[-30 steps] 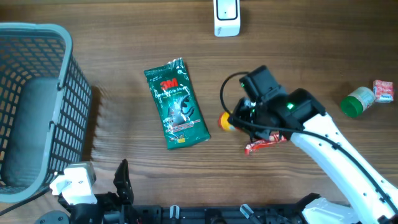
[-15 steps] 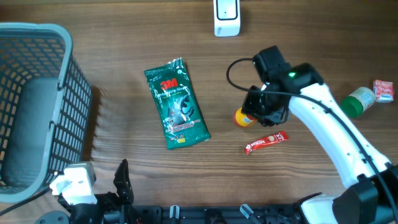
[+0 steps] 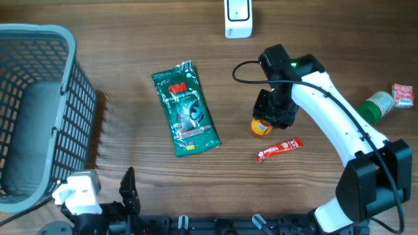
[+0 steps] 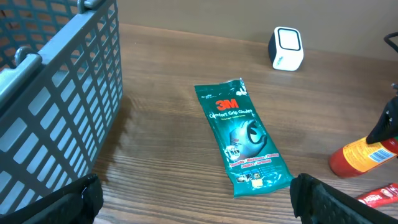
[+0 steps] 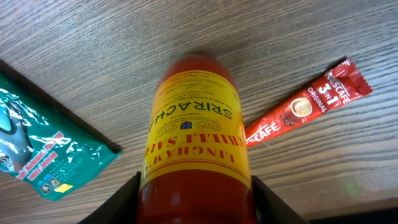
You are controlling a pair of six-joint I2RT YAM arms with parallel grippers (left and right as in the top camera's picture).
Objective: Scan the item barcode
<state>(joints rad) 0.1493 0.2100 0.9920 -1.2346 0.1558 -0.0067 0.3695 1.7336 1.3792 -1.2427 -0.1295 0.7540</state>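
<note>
In the middle of the wooden table (image 3: 130, 65), under the right arm: one orange sauce bottle (image 3: 260, 126), gripped by the right gripper (image 3: 272, 112), one finger on each side of it. Cannot tell if the bottle touches the wood. Yellow label with red words, upside down in the right wrist view: "SRIRACHA" and "CHILLI". Just beside the bottle, on the side nearer the robot: one red coffee stick (image 3: 279, 149), flat on the wood, with "NESCAFE", "3 IN 1" and "ORIGINAL" on it. To the left, near but not touching: one green glove pack (image 3: 186, 108), flat, with a red "3M" and "Comfort Grip Gloves". At the far edge, well apart from the bottle: one white scanner (image 3: 238, 17), with only bare wood between the two. Far to the left: one big blue-grey basket (image 3: 72, 98) with slotted walls. Far to the right: one green-topped jar (image 3: 374, 107) on its side, and touching it one small red and white packet (image 3: 403, 94), too small to read. High above the near left edge: the left gripper (image 4: 196, 186), spread wide, nothing between its fingers. Two grippers in all, one of each other thing.
</note>
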